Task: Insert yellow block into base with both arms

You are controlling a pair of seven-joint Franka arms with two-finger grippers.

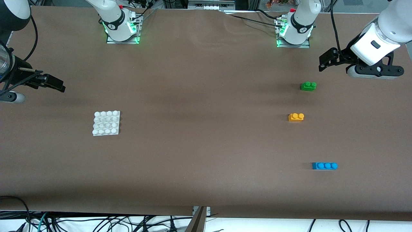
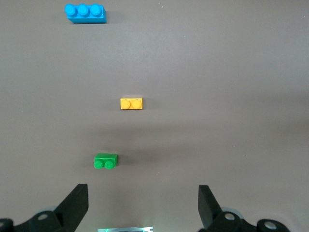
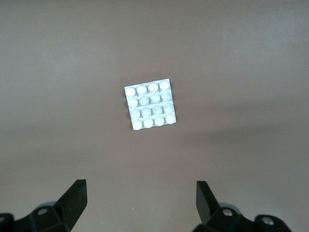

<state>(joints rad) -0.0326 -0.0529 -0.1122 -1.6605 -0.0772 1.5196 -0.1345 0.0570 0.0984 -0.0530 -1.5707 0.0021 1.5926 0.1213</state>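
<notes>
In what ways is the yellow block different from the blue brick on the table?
The yellow block has two round studs on top, while the blue brick has three in a row. The blue brick is also the longer one. The blue brick lies nearer to the front camera than the yellow block. Both rest flat on the table, studs up, at the left arm's end, and no gripper touches either.

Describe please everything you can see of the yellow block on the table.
The yellow block is a small yellow-orange brick, plastic by its look, with two round studs on top. It lies flat and upright on the brown table, toward the left arm's end, between the green brick and the blue brick: nearer to the front camera than the green one, farther than the blue one. Nothing touches it but the table; no gripper holds it.
</notes>
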